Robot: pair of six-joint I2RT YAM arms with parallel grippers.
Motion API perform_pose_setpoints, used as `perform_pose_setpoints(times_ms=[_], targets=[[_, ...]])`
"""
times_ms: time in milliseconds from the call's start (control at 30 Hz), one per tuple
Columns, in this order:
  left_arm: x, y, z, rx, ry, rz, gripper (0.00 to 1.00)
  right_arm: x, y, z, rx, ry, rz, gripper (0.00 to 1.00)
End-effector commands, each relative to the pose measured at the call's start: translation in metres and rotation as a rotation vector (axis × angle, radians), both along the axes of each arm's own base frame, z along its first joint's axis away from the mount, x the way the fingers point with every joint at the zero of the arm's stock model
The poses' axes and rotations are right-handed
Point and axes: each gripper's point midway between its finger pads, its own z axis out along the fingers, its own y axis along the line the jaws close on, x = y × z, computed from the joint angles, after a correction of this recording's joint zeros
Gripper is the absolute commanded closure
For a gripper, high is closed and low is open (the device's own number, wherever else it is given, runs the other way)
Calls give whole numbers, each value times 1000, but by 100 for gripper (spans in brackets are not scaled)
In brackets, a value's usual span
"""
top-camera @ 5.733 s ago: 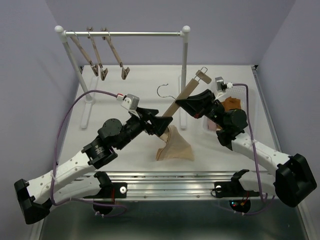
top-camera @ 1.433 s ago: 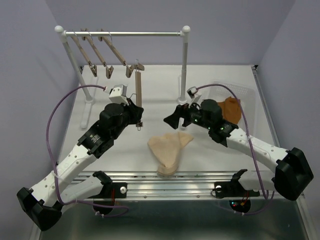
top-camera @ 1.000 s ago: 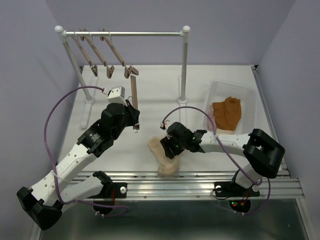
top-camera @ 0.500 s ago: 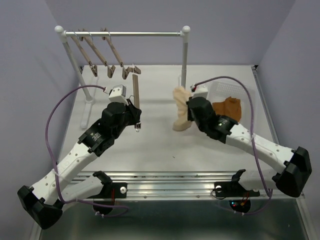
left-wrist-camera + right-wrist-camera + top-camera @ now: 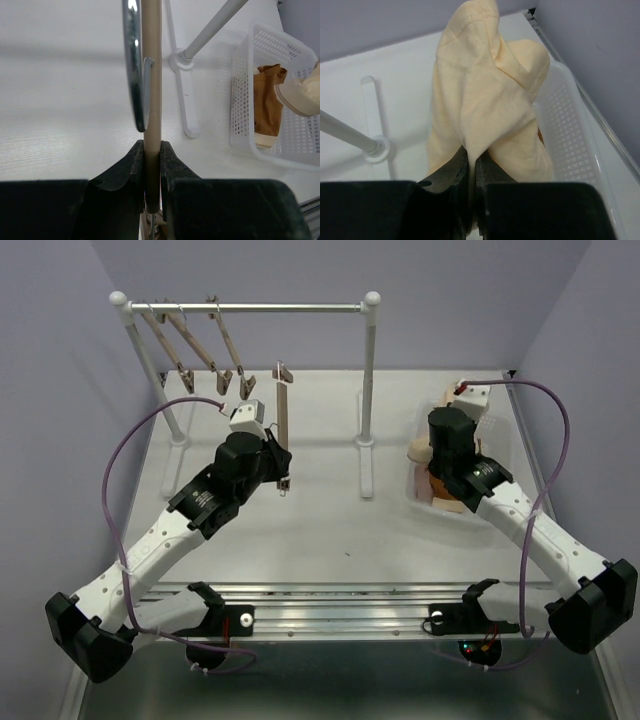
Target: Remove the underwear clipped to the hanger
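Inspecting the left side first, we find the left end effector (image 5: 152, 150) closed tight on the wooden bar of a hanger (image 5: 152, 75), one finger on each face with no gap showing. The wrist view shows the hanger edge-on, with its metal hook (image 5: 131, 65) lying beside the bar. The bar's lower end shows just past the fingers. From above, the hanger (image 5: 284, 420) stands roughly upright over the surface (image 5: 320, 530), near the rack (image 5: 260, 308). We cannot tell whether its hook touches the rail. No fabric shows on the visible part of this hanger. Three other hangers (image 5: 190, 350) hang on the rail's left end.

The right end effector (image 5: 470, 165) is pinched on the beige underwear (image 5: 485, 100), which hangs bunched from the fingers. It sits over the far left part of the white basket (image 5: 570, 150). In the top view the arm's own body hides the fingertips, and only pale folds of the beige underwear (image 5: 420, 452) show at the basket (image 5: 498, 435) edge. We cannot tell whether the fabric touches the basket floor.

The rust-brown underwear (image 5: 265, 100) lies inside the basket, partly screened by its mesh wall in the left wrist view. The arm largely covers it from above.
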Motion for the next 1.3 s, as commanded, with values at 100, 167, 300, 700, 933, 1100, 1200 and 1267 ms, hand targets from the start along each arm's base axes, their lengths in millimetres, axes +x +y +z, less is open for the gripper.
perform_pose_setpoints(times_ms=[100, 167, 300, 700, 933, 1100, 1200, 1267], targets=[[19, -18, 54, -54, -106, -29, 100, -10, -26, -47, -32, 60, -124, 65], [23, -22, 56, -46, -104, -37, 100, -15, -38, -52, -41, 63, -184, 65], [28, -26, 72, -50, -128, -44, 100, -19, -48, -52, -48, 56, -227, 37], [71, -27, 113, 7, -133, 97, 100, -19, -21, -17, 103, -32, -34, 0], [108, -24, 120, 103, -88, 206, 100, -21, -17, -11, 121, -49, 2, 0], [137, -22, 133, 140, -93, 265, 100, -21, -16, -10, 120, -49, 7, 0], [148, -15, 134, 172, -86, 288, 100, -21, -16, -11, 119, -46, 11, 0], [155, -11, 132, 187, -86, 290, 100, -21, -16, -12, 119, -46, 7, 0]])
